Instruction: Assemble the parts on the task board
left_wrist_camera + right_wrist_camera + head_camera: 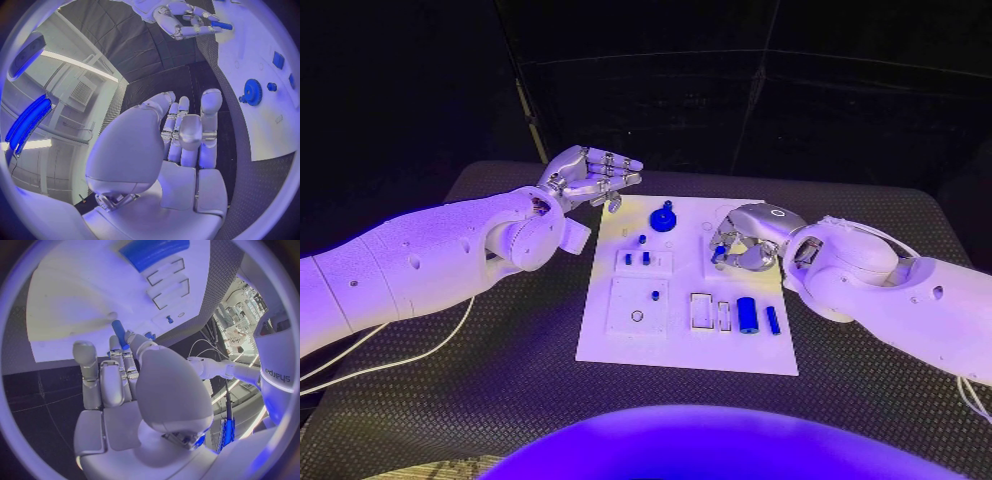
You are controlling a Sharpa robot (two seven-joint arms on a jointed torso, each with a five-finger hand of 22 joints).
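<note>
Task board [687,345] lay flat in the middle of the black table [473,400], white, with several recesses on its face. Blue gear [664,216] sat near the far edge of the board, lying flat; the left wrist view showed it [252,92] close to the board's edge beside a small blue stud [271,86]. Two short blue pegs [636,259] stood in an oblong raised block on the left part of the board. A thick blue cylinder [747,314] lay near the board's right side, with a thinner blue bar [772,319] just beside it.

Right hand [744,240] hovered over the upper right part of the board, fingers curled in around a slim blue pin [718,254]. The right wrist view showed the pin [120,334] pinched at the fingertips and pointing down at the white surface, its tip close to the board; contact could not be judged.

Left hand [593,177] was raised off the table beyond the board's far left corner, fingers bent inward and close together, holding nothing visible. The left wrist view showed its fingers [187,132] folded toward the palm.
</note>
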